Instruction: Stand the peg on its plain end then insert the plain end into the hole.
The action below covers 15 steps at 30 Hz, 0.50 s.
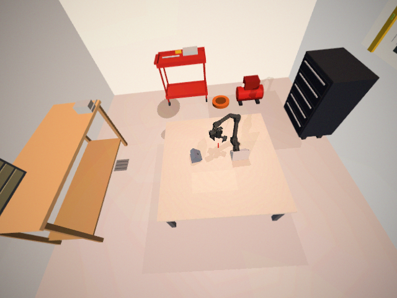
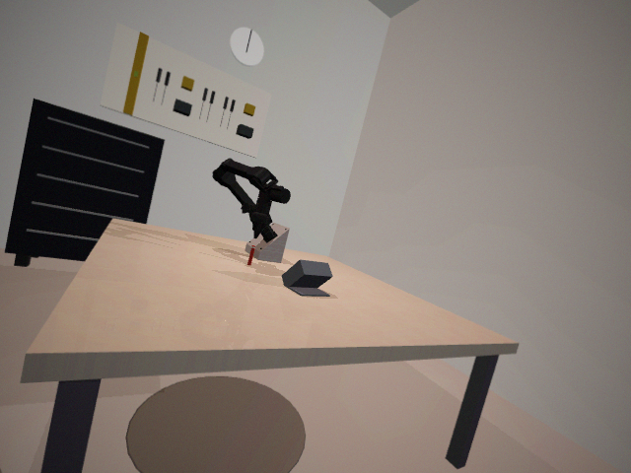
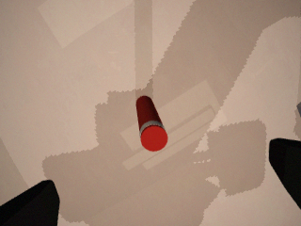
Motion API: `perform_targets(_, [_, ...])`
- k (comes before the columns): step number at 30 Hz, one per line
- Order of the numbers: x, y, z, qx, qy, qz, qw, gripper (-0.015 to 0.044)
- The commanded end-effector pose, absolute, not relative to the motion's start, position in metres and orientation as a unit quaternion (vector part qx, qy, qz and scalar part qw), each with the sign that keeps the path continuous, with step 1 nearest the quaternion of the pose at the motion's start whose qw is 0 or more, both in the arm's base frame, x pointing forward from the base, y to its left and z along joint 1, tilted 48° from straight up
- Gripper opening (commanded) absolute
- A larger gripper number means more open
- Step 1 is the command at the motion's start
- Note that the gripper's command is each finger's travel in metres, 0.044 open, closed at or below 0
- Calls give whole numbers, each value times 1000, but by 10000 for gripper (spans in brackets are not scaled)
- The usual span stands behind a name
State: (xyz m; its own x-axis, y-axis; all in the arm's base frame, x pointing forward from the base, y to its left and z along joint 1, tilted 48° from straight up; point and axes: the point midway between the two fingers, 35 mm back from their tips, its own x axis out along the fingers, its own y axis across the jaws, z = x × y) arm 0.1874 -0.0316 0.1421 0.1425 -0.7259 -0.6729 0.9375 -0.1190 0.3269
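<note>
Peg [image 1: 218,145] [image 2: 250,255] [image 3: 151,123]: stood upright on the table [image 1: 221,198] [image 2: 254,315] [image 3: 28,94], banded end up, near the sloped block [image 1: 195,155] [image 2: 307,275]
Gripper [image 1: 219,136] [image 3: 166,173]: held above, fingers spread wide, nothing pinched

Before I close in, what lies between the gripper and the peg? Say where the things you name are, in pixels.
Wrist view: nothing solid shows between the open gripper [image 1: 219,138] and the upright red peg [image 1: 218,145] [image 2: 250,255] [image 3: 150,118].

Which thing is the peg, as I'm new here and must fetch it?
On the wooden table, look between the arm's pale base block and the grey sloped panel. The peg is the slim red cylinder standing upright, white-banded near its top.
</note>
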Motion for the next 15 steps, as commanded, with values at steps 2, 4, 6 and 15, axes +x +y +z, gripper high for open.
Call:
perform_targets(2, [188,-32,142,345,175,-629,674,440])
perform_targets(4, [188,-33,142,329,191,-625,682,440])
perform_targets(6, [188,-33,142,312,206,-620,690,440])
perform_targets(15, [188,-34,141,236,271,-594,719,440])
